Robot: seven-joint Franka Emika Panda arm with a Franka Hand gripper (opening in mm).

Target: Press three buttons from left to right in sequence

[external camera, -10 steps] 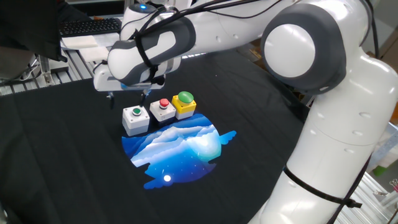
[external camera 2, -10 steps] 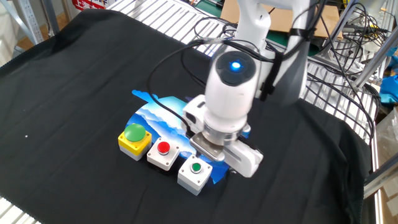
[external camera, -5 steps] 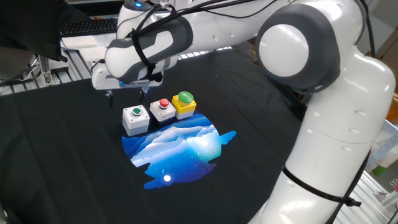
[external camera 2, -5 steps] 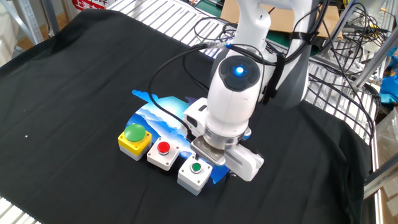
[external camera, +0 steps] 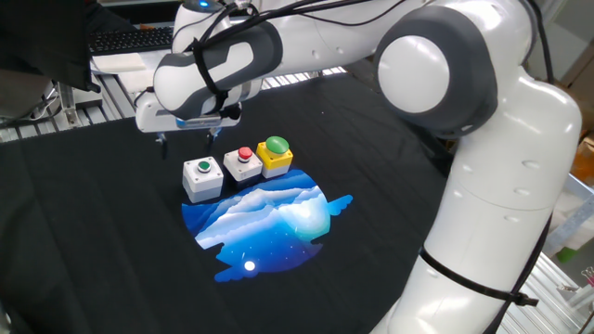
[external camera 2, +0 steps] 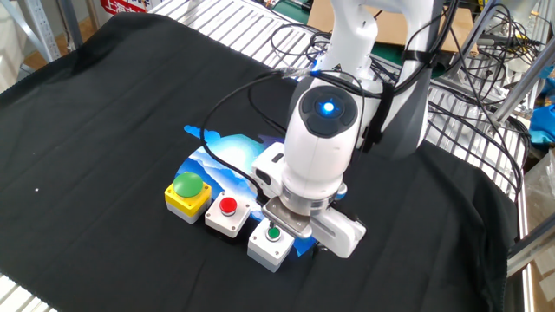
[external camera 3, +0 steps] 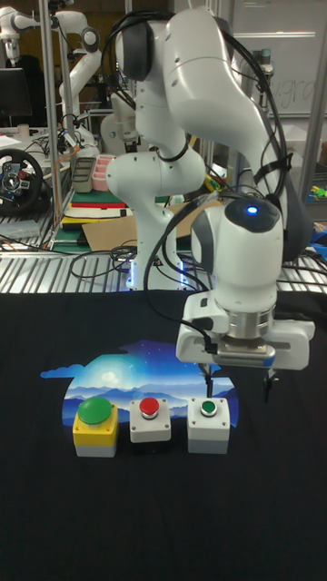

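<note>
Three buttons stand in a row on the black cloth. They are a grey box with a small green button (external camera: 202,176) (external camera 2: 272,240) (external camera 3: 208,421), a grey box with a red button (external camera: 244,162) (external camera 2: 227,214) (external camera 3: 149,419), and a yellow box with a green dome (external camera: 276,155) (external camera 2: 187,194) (external camera 3: 94,425). My gripper (external camera: 188,142) (external camera 3: 242,379) hangs open just above and behind the grey box with the green button, with nothing between its fingers. In the other fixed view the fingertips show just past the edge of the hand, which overlaps that box's top edge.
A blue mountain print (external camera: 269,218) lies on the black cloth (external camera: 93,232) beside the boxes. Metal racking (external camera 2: 217,22) borders the table, with a keyboard (external camera: 130,39) behind it and cables (external camera 2: 468,52) by the arm's base.
The hand has shifted a little across the line of the row toward the grey box with the green button, now overlapping it in the other fixed view. The boxes have not moved.
</note>
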